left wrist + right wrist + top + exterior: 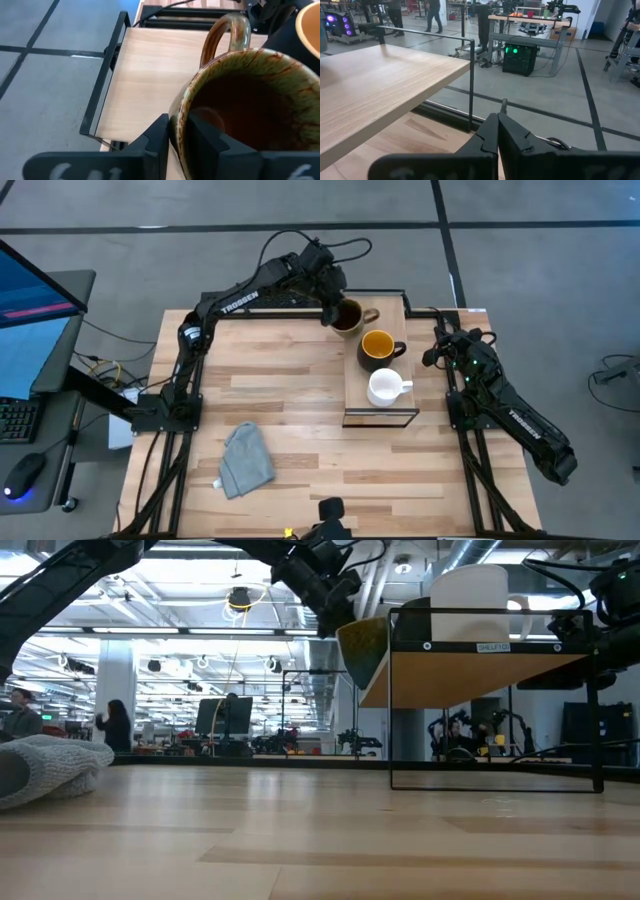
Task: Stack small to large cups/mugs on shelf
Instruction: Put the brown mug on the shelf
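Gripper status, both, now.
Left gripper: shut on the olive mug's rim, at the shelf's far end.
Right gripper: shut, empty, beside the shelf.

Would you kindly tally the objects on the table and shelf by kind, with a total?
Mugs: 3, namely the olive mug pinched by the left gripper, the dark mug and the white mug
Shelf: 1
Cloth: 1
Total: 5

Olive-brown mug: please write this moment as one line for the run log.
left gripper: shut on olive-brown mug rim, tilted at shelf far end | dark mug, white mug: on shelf | right gripper: shut, idle
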